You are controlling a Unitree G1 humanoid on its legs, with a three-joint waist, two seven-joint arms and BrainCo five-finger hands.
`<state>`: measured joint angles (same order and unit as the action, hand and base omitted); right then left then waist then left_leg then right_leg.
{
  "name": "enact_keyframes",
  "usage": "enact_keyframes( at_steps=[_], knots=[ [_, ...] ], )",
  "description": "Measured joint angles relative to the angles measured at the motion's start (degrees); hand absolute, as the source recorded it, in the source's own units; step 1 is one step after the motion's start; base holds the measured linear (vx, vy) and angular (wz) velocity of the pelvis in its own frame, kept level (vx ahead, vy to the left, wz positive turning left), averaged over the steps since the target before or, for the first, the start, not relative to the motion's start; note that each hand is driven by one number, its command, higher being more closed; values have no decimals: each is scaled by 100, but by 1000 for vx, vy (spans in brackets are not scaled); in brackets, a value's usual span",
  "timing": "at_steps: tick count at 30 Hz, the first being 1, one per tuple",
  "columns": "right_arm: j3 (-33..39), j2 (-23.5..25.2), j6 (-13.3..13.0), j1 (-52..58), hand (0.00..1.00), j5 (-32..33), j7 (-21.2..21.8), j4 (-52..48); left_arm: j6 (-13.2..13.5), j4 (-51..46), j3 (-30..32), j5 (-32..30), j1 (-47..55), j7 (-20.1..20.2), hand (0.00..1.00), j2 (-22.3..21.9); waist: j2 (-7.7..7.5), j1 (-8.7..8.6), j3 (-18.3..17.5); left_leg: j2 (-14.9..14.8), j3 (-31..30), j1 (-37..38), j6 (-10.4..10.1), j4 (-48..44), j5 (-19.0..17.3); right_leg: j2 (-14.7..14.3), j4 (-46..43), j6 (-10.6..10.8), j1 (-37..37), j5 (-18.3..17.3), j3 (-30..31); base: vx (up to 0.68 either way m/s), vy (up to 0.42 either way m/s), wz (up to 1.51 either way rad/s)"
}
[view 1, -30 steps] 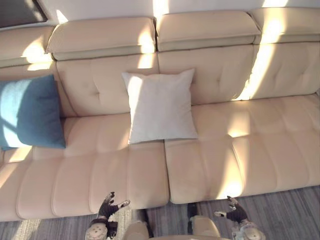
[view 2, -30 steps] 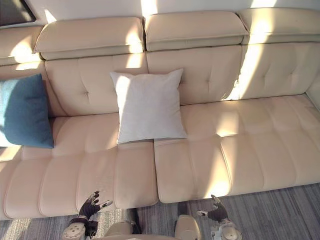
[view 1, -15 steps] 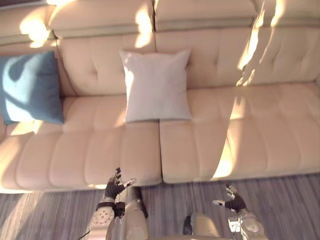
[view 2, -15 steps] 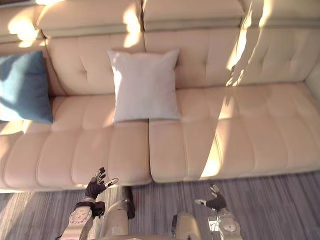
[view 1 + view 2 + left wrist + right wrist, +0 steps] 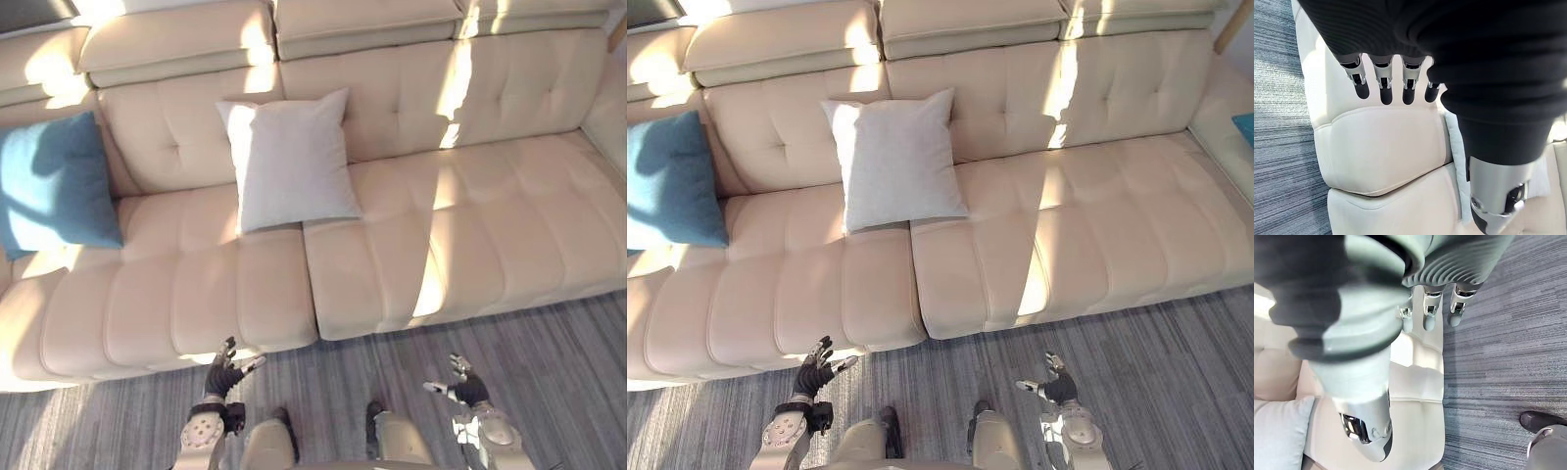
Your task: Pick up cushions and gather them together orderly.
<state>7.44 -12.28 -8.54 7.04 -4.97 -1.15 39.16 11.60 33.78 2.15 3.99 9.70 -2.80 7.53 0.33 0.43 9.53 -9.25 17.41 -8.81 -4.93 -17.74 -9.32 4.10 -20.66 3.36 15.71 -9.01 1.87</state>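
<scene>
**Cushions out of reach**

You see the blue cushion (image 5: 54,186) cut off at the left edge. The white cushion (image 5: 289,162) leans on the sofa (image 5: 470,225) back, far ahead of your left hand (image 5: 221,378) and right hand (image 5: 468,390). Both hands hang low over the floor (image 5: 549,343), fingers straight and spread, empty. Since earlier your camera has shifted, but the cushions lie unmoved.

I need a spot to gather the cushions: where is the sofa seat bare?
The widest bare stretch is the seat right of the white cushion, up to the right corner of the sofa. A narrower patch lies between it and the blue cushion. The left end, under the blue cushion, is crowded.
</scene>
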Motion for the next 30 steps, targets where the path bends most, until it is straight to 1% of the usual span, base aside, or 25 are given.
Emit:
enact_keyframes(
  at_steps=[4,5,6,7,8,9,10,11,12,13,14,15,16,17,18,19,20,21,22,23,25,27,28,29,30],
  knots=[
    [-7,28,-5,-8,0,7,0,-104,-4,13,-49,-6,-10,11,0,4,10,-136,5,6,308,140,110,-87,-78,-160,293,122,115,397,666,11,92,-114],
    [-53,73,-35,-37,0,18,-2,-346,-4,9,-60,-9,-40,11,0,19,15,-234,7,-103,739,170,142,-202,-219,-332,293,169,430,786,811,-65,80,-179],
    [-88,75,-50,-74,0,22,-1,-386,-4,8,-72,-10,-66,16,0,43,15,-249,6,-185,937,179,164,-238,-280,-392,334,115,574,944,699,-90,63,-227],
    [-132,81,-65,-153,0,32,-7,-403,-4,5,-141,-14,-80,16,0,77,27,-278,22,-329,1287,264,202,-224,-412,-358,538,-36,620,1114,236,-86,-19,-161],
    [-142,96,-63,-239,0,35,-9,-405,-4,9,-208,-19,-131,20,0,154,-21,-301,60,-354,1542,318,234,-232,-475,-226,481,-311,681,985,-389,-100,-52,-185],
    [-131,70,-47,-281,0,41,-13,-396,-27,37,-321,-26,-288,28,0,220,-39,-403,127,-390,1997,481,200,-299,-566,127,144,-775,802,587,-1511,-62,-13,-186],
    [-131,24,-42,-295,0,42,-18,-346,-48,-24,-428,-29,-369,29,0,215,24,-492,131,-410,2425,694,129,-362,-681,537,42,-917,686,302,-2677,-23,19,-195],
    [-158,14,-42,-345,0,42,-21,-277,-48,-67,-431,-32,-371,31,0,222,67,-466,123,-463,2621,810,119,-323,-701,642,60,-1023,558,225,-3163,67,-17,-234],
    [-202,30,-24,-509,0,42,-19,-131,-34,-118,-437,-23,-358,30,0,214,111,-396,115,-496,3123,1112,89,-159,-677,845,-45,-1125,410,153,-3987,93,-124,-258],
    [-193,52,-15,-581,0,40,-23,-128,-42,-115,-458,-23,-455,40,0,240,76,-420,101,-447,3502,1346,-6,-62,-718,1018,-141,-1021,364,266,-4403,109,-158,-252],
    [-174,55,-14,-625,0,41,-24,-129,-49,-114,-459,-23,-499,41,0,251,87,-432,106,-446,3633,1445,-106,-89,-773,983,-179,-988,385,376,-4395,102,-184,-221],
    [-162,47,-5,-687,0,40,-48,-126,-63,-62,-457,-24,-599,50,0,254,144,-441,117,-559,3759,1580,-211,-248,-837,744,-300,-968,514,301,-3986,155,-191,-190],
    [-169,50,-1,-689,0,40,-89,-126,-66,-15,-450,-23,-734,56,0,275,183,-460,102,-800,3734,1660,-219,-699,-843,511,-309,-934,531,205,-3669,184,-186,-183],
    [-172,48,-2,-677,0,40,-107,-127,-64,-17,-451,-23,-771,56,0,261,203,-468,89,-975,3652,1659,-191,-1070,-823,350,-297,-940,530,181,-3493,254,-177,-187],
    [-179,39,1,-692,0,41,-137,-124,-62,11,-444,-22,-815,54,0,216,272,-410,73,-1403,3239,1520,130,-2093,-623,20,-265,-981,483,120,-3163,284,-155,-201],
    [-300,37,7,-749,0,45,-204,-113,-62,65,-458,-9,-807,38,0,199,326,-375,99,-1637,2392,1168,681,-3094,-35,-320,-121,-1048,332,72,-2735,340,-129,-212],
    [-381,23,9,-792,0,50,-257,-110,-64,76,-484,-8,-779,26,0,176,339,-327,110,-1597,1844,967,578,-3464,-98,-440,-58,-1049,241,71,-2515,343,-44,-220],
    [-583,-1,10,-929,0,85,-319,34,-65,113,-508,-3,-742,14,0,84,339,-252,134,-1170,593,360,83,-4074,-450,-591,74,-1063,3,77,-2088,276,20,-167],
    [-644,-3,13,-961,0,94,-338,120,-65,120,-509,0,-717,11,0,40,335,-224,138,-987,242,155,14,-4144,-543,-622,138,-1098,-122,82,-1926,299,74,-174],
    [-716,0,12,-961,0,101,-375,224,-59,111,-514,5,-654,1,0,-32,327,-108,144,-656,-243,-170,56,-4028,-668,-647,272,-1118,-400,62,-1627,311,107,-121],
    [-813,13,17,-961,0,100,-396,284,-41,93,-514,17,-583,-39,0,-44,304,59,181,-341,-687,-642,118,-3664,-704,-657,422,-1038,-686,0,-1314,315,134,-98],
    [-833,36,16,-1022,0,100,-412,290,-42,49,-493,30,-471,-128,0,-43,398,157,220,179,-1246,-1276,10,-2468,-638,-601,639,-920,-1057,-71,-1053,333,191,-62],
    [-828,26,16,-1034,0,100,-418,298,-44,50,-493,30,-450,-129,0,-46,419,194,229,271,-1243,-1374,-62,-2108,-594,-593,695,-876,-1149,-100,-989,346,225,-53],
    [-776,19,12,-1111,0,105,-422,435,-52,55,-423,16,-411,-139,0,-68,477,318,207,359,-1118,-1438,-322,-987,-327,-621,863,-749,-1333,-176,-904,371,228,-50],
    [-758,7,14,-1144,0,110,-439,496,-53,56,-372,16,-397,-157,0,-65,529,410,173,354,-964,-1425,-134,-546,20,-691,875,-665,-1414,-279,-819,396,235,-57]
  ],
)
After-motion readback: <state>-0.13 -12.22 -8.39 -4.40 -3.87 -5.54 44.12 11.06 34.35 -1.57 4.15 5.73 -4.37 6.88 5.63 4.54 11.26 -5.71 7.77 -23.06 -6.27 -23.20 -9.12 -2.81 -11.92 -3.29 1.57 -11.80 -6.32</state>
